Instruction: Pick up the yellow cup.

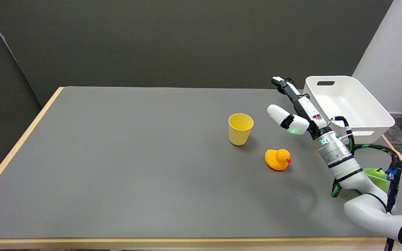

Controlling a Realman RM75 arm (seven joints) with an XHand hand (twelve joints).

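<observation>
The yellow cup (240,128) stands upright on the grey table (134,157), mouth up, right of the table's middle. My right hand (293,106) hovers to the right of the cup, a short gap away and not touching it. Its fingers stretch out toward the back of the table and its thumb sticks out toward the cup. The hand is open and holds nothing.
A yellow-orange rubber duck (277,159) sits in front of the cup, to the left of my forearm. A white bin (348,103) stands at the table's back right corner, just behind the hand. A green object (375,176) lies partly hidden behind the arm.
</observation>
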